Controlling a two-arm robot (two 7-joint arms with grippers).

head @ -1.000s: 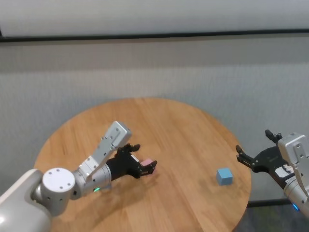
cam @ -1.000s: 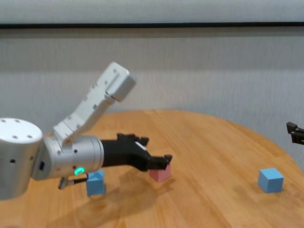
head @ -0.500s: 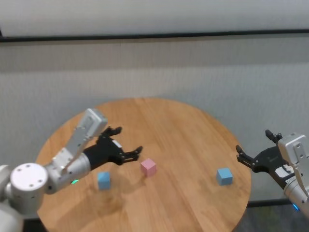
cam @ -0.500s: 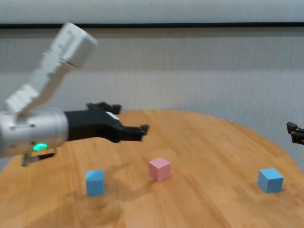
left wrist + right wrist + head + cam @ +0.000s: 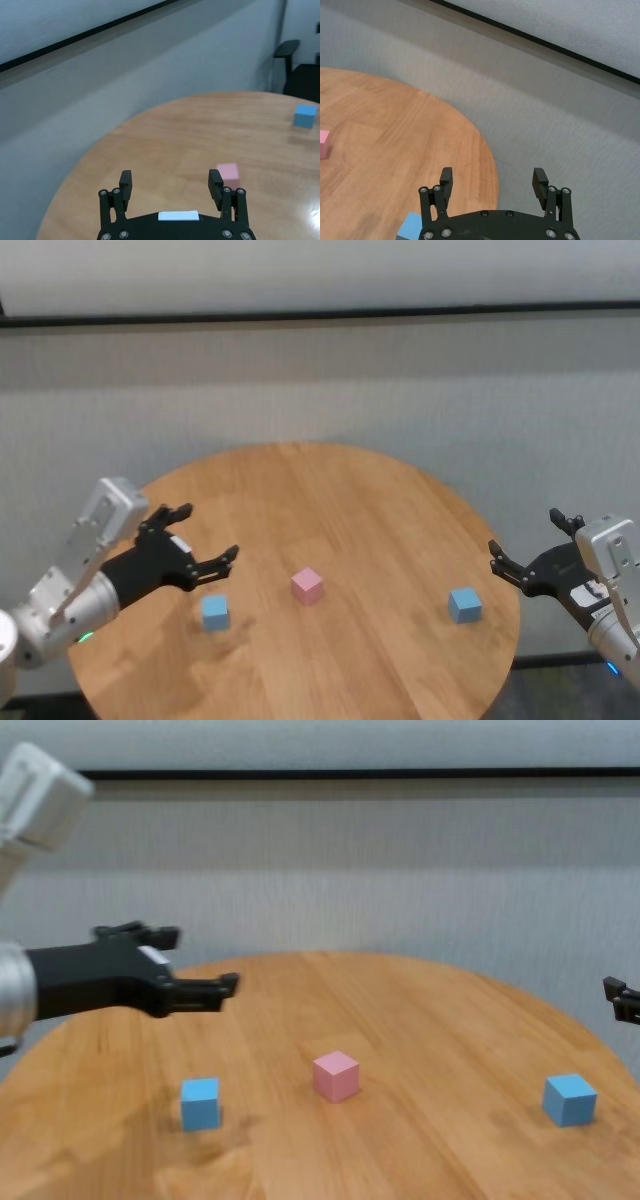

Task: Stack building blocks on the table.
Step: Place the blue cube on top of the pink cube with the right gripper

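Note:
Three building blocks rest apart on the round wooden table [image 5: 340, 490]: a pink one [image 5: 307, 585] in the middle, a light blue one [image 5: 214, 612] to its left, and another light blue one [image 5: 464, 604] at the right. My left gripper [image 5: 208, 532] hovers open and empty above the table's left side, back from the pink block [image 5: 228, 174] and over the left blue block [image 5: 200, 1103]. Off the table's right edge my right gripper [image 5: 524, 530] hangs open and empty, just beyond the right blue block [image 5: 412, 227].
A grey wall runs behind the table. A dark chair [image 5: 287, 50] stands off beyond the table's right side. The table's right edge [image 5: 492, 170] lies just ahead of the right gripper.
My left gripper let go of the pink block, opened wide, then rose and drew back to the left. The pink block stays on the table. The right arm has not moved.

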